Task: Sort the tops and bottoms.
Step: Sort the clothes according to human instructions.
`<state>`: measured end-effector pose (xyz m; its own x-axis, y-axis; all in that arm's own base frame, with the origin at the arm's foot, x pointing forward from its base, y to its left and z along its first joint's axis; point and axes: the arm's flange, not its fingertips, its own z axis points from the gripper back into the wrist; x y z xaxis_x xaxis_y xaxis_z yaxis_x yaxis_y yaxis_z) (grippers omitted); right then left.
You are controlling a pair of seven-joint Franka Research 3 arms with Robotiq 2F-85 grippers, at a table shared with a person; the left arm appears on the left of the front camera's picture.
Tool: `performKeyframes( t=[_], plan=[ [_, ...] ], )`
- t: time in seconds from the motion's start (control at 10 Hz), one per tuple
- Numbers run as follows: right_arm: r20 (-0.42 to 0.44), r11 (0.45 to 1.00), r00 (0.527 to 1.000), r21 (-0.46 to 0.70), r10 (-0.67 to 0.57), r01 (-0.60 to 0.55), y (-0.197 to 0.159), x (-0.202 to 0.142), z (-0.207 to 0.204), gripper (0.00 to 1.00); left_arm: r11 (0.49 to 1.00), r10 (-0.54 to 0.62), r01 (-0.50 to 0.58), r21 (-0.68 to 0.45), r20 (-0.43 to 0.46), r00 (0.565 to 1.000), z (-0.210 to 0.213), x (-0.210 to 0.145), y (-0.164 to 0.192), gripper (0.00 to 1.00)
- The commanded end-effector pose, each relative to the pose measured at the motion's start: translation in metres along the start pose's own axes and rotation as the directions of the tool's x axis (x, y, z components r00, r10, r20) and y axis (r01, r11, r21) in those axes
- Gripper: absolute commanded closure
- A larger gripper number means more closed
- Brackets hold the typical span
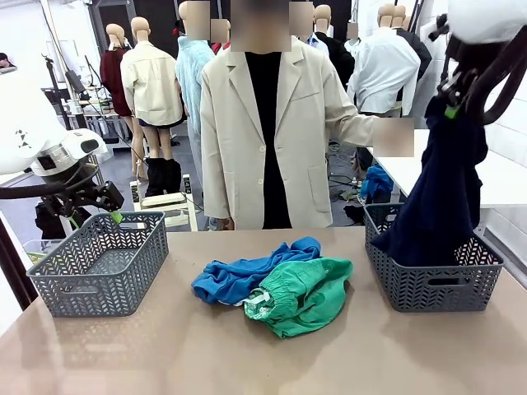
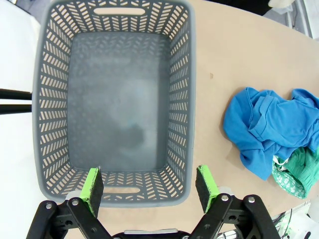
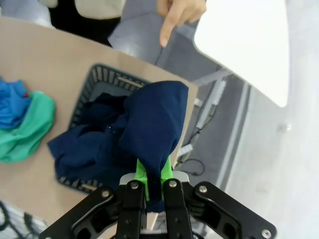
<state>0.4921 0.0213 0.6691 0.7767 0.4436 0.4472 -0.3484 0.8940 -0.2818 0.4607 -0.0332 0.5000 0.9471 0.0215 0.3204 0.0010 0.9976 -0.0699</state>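
Front view. The tan, smooth-faced table [image 1: 165,354] carries two grey plastic baskets with herringbone mesh walls. The left basket [image 1: 99,271] has nothing in it. Mid-table, the royal-blue top [image 1: 239,278] lies crumpled, soft and plain. The green bottoms [image 1: 305,298] lie bunched against its near right side, gathered waistband and white drawstring showing. The navy bottoms [image 1: 440,197] hang long and limp from the right gripper [image 1: 451,103], lower end inside the right basket [image 1: 432,288]. The left gripper [image 1: 95,202] hovers at the left basket's far rim. A person [image 1: 263,123] in a beige coat stands beyond the table.

Left wrist view. The left gripper [image 2: 149,181] has its green pads spread wide, holding and touching nothing, above the left basket's [image 2: 179,99] near wall. The royal-blue top [image 2: 269,124] and green bottoms [image 2: 296,174] lie well apart from it.

Right wrist view. The right gripper [image 3: 153,181] is pinched tight on a fold of the navy bottoms [image 3: 144,129], which drape down into the right basket [image 3: 107,79]. The person's hand [image 3: 179,12] points a finger downward beyond the basket.
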Motion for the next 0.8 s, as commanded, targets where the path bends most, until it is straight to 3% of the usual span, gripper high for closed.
performKeyframes(
  t=[0.0,0.1,0.4,0.5,0.7],
  plan=[
    [-0.024,0.992,0.997,0.099,-0.073,0.075,-0.002,0.022,-0.047,1.00,1.000,0.021,-0.021,0.002,-0.005,1.000,0.001,-0.003,-0.001,0.04],
    [0.000,1.000,1.000,0.000,0.000,0.000,0.000,0.000,0.000,1.00,1.000,0.021,-0.021,0.002,-0.005,1.000,0.001,-0.003,-0.001,0.04],
    [0.000,1.000,1.000,0.000,0.000,0.000,0.000,0.000,0.000,1.00,1.000,0.021,-0.021,0.002,-0.005,1.000,0.001,-0.003,-0.001,0.04],
    [-0.005,1.000,1.000,0.024,-0.017,0.017,0.000,0.005,-0.015,1.00,1.000,0.021,-0.021,0.002,-0.005,1.000,0.001,-0.003,-0.001,0.04],
    [-0.128,0.999,0.991,0.045,0.026,-0.020,0.002,0.030,-0.052,1.00,1.000,0.021,-0.021,0.002,-0.005,1.000,0.001,-0.003,-0.001,0.04]
  ],
)
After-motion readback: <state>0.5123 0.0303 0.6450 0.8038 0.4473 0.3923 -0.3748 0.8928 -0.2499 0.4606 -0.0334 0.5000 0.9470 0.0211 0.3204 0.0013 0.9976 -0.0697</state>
